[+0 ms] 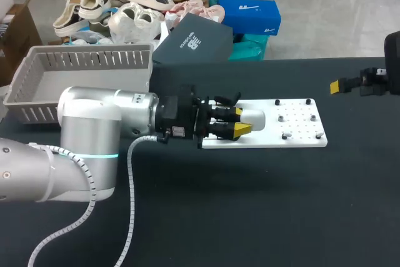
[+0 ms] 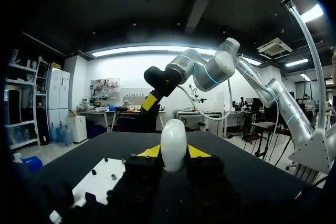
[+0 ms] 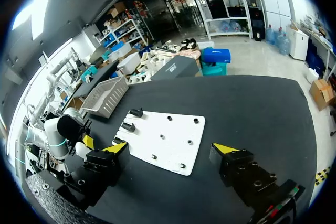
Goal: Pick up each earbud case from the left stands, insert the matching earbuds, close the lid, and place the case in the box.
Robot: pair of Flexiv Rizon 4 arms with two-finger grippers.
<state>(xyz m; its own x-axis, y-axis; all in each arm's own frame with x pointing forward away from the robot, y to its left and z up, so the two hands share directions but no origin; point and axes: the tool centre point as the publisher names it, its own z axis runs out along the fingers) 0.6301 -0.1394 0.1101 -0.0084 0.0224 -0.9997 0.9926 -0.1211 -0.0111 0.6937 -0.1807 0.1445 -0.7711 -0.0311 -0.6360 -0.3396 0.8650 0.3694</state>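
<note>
A white earbud case (image 1: 253, 117) sits between the yellow tips of my left gripper (image 1: 242, 123), which is shut on it just above the left end of the white board (image 1: 300, 130). In the left wrist view the case (image 2: 174, 145) stands upright, lid closed, pinched from both sides by the gripper (image 2: 174, 152). My right gripper (image 3: 172, 149) hangs open and empty, high over the table beyond the board's right end (image 1: 342, 85). Three black stands (image 3: 132, 119) sit at one end of the board (image 3: 173, 145). Small black pieces (image 1: 283, 119) dot the board; I cannot tell whether they are earbuds.
A grey slatted basket (image 1: 81, 67) stands at the table's back left, behind my left arm (image 1: 94, 117). It also shows beyond the board in the right wrist view, basket (image 3: 105, 96). Black tabletop (image 1: 250, 211) lies in front of the board.
</note>
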